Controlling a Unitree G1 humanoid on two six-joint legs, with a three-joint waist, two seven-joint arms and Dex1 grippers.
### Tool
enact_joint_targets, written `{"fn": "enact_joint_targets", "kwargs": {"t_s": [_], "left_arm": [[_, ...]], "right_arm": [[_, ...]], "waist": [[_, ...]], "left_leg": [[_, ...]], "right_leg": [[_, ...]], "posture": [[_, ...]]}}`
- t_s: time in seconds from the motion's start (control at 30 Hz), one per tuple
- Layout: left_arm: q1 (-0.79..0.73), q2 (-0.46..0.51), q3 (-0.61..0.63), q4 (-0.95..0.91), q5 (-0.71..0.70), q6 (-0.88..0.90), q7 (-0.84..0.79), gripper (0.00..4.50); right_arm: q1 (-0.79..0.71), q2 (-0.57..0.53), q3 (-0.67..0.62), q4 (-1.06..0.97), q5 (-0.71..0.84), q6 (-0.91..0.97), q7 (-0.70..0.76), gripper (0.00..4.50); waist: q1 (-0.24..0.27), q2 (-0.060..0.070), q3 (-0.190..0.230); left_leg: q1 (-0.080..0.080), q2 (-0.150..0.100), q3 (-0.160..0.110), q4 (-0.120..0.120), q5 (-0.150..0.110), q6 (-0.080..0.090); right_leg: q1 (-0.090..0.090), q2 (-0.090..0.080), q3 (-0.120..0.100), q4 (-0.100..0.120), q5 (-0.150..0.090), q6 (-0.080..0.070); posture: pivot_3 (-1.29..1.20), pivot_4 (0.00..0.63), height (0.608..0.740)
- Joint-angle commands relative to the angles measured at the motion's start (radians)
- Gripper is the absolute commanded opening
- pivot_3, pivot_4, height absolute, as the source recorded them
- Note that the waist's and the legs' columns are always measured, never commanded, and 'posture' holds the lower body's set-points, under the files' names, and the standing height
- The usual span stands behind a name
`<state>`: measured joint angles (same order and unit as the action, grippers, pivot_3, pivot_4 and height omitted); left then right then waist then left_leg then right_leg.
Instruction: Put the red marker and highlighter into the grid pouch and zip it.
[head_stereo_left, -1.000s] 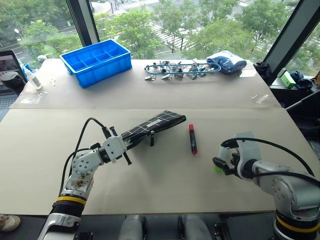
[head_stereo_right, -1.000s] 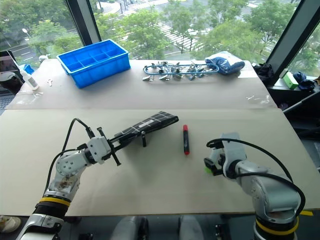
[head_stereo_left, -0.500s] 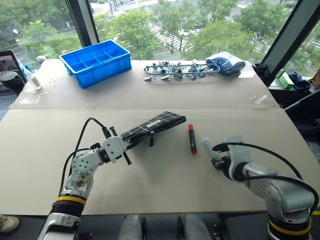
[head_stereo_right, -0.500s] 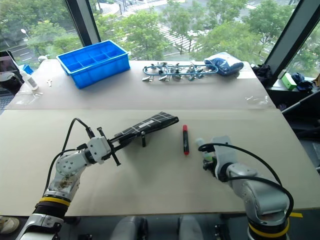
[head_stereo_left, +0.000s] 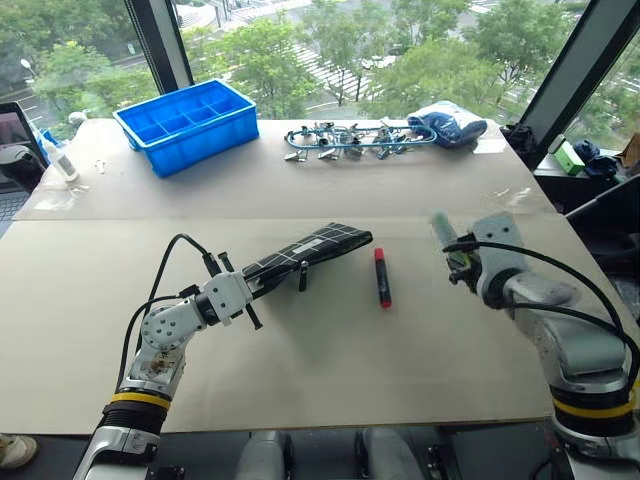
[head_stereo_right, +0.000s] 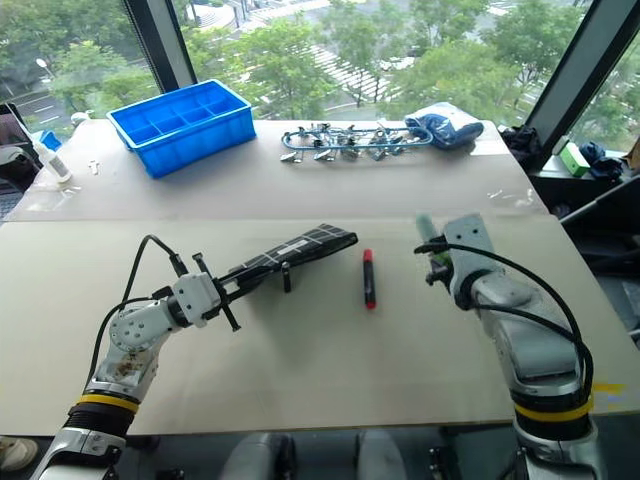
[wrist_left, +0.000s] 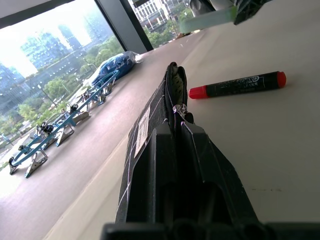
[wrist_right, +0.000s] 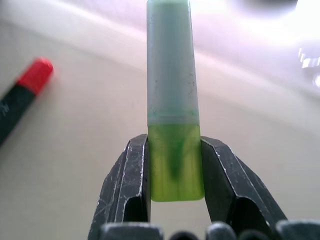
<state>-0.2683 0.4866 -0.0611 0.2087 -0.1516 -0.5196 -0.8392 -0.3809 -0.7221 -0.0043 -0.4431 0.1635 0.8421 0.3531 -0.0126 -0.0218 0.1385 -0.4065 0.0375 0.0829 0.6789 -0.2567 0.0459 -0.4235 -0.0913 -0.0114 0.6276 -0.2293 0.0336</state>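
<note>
The right claw (wrist_right: 175, 170) had closed on the highlighter (wrist_right: 172, 95) and carried it up off the worktop (head_stereo_left: 330, 370); a second earlier it had been low at the near right, jaws wide around the pen, and half a second earlier the pen was just coming up in its grip. Now the fingers (wrist_right: 125, 195) pinched the lime-green cap end from both sides, and the pale mint body stood out beyond them, pointing up and away above the surface. That meant the first pick was done, and the pen was ready to go to the pouch, by my reading

The left claw (head_stereo_left: 245, 295) had not shifted: it stayed fully shut on the near end of the grid pouch (head_stereo_left: 310, 250), holding it raised at a slant. The pouch was black fabric with white grid lines, a small white label on its side and a black strap hanging from the zip. Whether its mouth was open wide enough I could not tell

The red marker (head_stereo_left: 382, 277) lay flat on the worktop between the pouch and the right claw, touching neither, its black body ended in red
</note>
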Motion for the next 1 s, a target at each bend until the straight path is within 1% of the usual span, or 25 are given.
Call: {"fn": "enact_joint_targets", "kwargs": {"t_s": [0.03,0.13,0.2,0.3,0.5,0.67,1.0], "left_arm": [[-0.003,0.013,0.019,-0.039,-0.018,-0.001,0.003,0.0],[-0.003,0.013,0.017,-0.042,-0.018,0.001,0.005,0.0],[-0.003,0.013,0.015,-0.045,-0.019,0.003,0.005,0.0],[-0.005,0.011,0.012,-0.046,-0.02,0.003,0.005,0.0],[-0.008,0.004,0.006,-0.05,-0.019,0.004,0.005,0.0],[-0.012,0.001,0.003,-0.048,-0.019,0.004,0.003,0.0],[0.003,-0.001,0.003,-0.062,-0.018,0.006,0.009,0.0]], "right_arm": [[0.025,-0.11,0.064,-0.028,-0.074,-0.382,0.187,1.03],[0.047,-0.227,0.134,0.031,-0.202,-0.655,0.28,1.03],[0.041,-0.252,0.154,0.073,-0.243,-0.765,0.303,1.03],[0.025,-0.258,0.186,0.117,-0.302,-0.885,0.331,1.03],[-0.041,-0.204,0.234,0.216,-0.43,-0.956,0.327,1.03],[-0.101,-0.145,0.254,0.269,-0.47,-0.949,0.351,1.03],[-0.125,-0.113,0.278,0.315,-0.532,-0.992,0.397,1.03]], "waist": [[0.0,0.0,0.0],[0.004,0.0,0.0],[0.004,0.0,0.0],[0.003,0.0,0.0],[0.004,0.0,0.0],[0.004,0.0,0.0],[0.012,0.0,0.0]], "left_leg": [[0.0,0.0,0.0,0.0,0.0,0.0],[0.0,-0.001,0.0,0.0,0.0,0.0],[0.0,-0.001,0.001,0.001,0.0,0.0],[0.0,-0.001,0.002,0.002,0.0,0.0],[0.0,-0.001,0.003,0.002,0.0,0.0],[0.0,-0.001,0.003,0.002,0.0,0.0],[0.0,-0.001,0.005,0.002,0.0,0.0]], "right_leg": [[0.0,0.0,0.0,0.0,0.0,0.0],[0.001,-0.001,0.0,-0.001,0.0,0.001],[0.001,-0.002,0.0,-0.001,0.0,0.002],[0.001,-0.002,0.001,-0.001,0.0,0.002],[0.001,-0.001,0.001,0.0,0.0,0.002],[0.001,-0.001,0.001,0.0,0.0,0.002],[0.001,-0.002,0.001,0.0,0.0,0.002]], "posture": [[0.0,0.15,0.74],[0.0,0.15,0.74],[0.0,0.15,0.74],[0.0,0.15,0.74],[0.0,0.15,0.74],[0.0,0.15,0.74],[0.0,0.15,0.74]]}}
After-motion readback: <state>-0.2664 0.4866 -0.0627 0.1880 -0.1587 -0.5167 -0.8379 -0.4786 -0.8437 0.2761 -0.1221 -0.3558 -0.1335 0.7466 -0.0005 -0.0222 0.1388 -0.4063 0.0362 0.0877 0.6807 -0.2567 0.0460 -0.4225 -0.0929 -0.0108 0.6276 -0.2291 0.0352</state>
